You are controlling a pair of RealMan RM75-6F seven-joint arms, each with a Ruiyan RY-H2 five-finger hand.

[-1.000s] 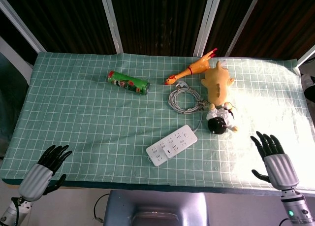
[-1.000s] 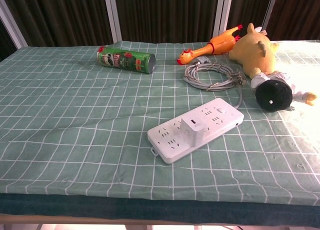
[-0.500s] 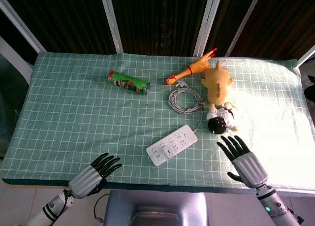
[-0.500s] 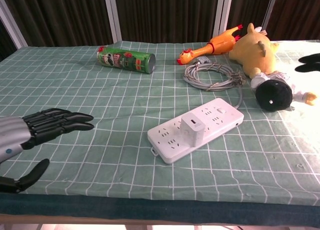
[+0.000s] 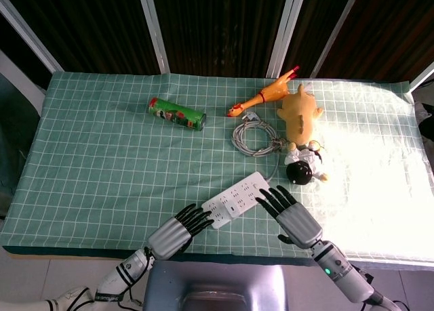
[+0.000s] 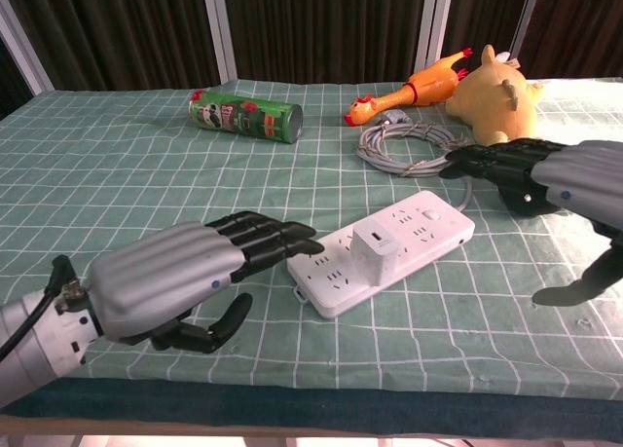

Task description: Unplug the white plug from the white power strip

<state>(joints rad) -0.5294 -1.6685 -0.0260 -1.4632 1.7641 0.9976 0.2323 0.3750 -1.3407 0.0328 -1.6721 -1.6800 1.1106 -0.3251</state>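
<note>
Both hands are spread open and hold nothing. The white power strip [image 6: 381,252] lies near the table's [image 5: 102,155] front edge, the white plug [image 6: 374,252] upright in its middle. The left hand [image 6: 185,277] reaches its fingertips [image 6: 300,246] to the strip's near end, perhaps touching it. The right hand [image 6: 545,179] hovers beside the far end.

Green checked tablecloth [image 5: 102,162] on table, dark slatted wall [image 5: 217,26] behind, sunlit right
</note>
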